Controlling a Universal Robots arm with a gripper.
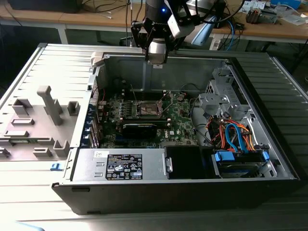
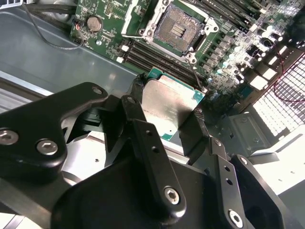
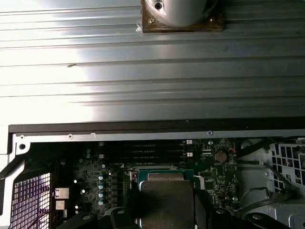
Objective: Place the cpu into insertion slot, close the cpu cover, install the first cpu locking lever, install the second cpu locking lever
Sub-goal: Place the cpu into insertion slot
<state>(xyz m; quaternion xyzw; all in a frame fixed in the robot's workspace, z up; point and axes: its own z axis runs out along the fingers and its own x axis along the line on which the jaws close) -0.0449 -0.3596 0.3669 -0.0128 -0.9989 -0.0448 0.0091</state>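
Black fingers (image 2: 129, 112) pinch the cpu (image 2: 167, 102) — both gripped edges hidden.

One cpu (image 2: 167, 106), one insertion slot (image 2: 177, 27), one computer case (image 1: 192, 186), one power supply (image 1: 122, 166), one coin battery (image 2: 94, 22)

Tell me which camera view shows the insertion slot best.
The second wrist view: the insertion slot lies open and near, centre and rim plain, beyond the cpu held in the tool. In the exterior view it is small, on the motherboard. In the first wrist view the cpu seems to block that area.
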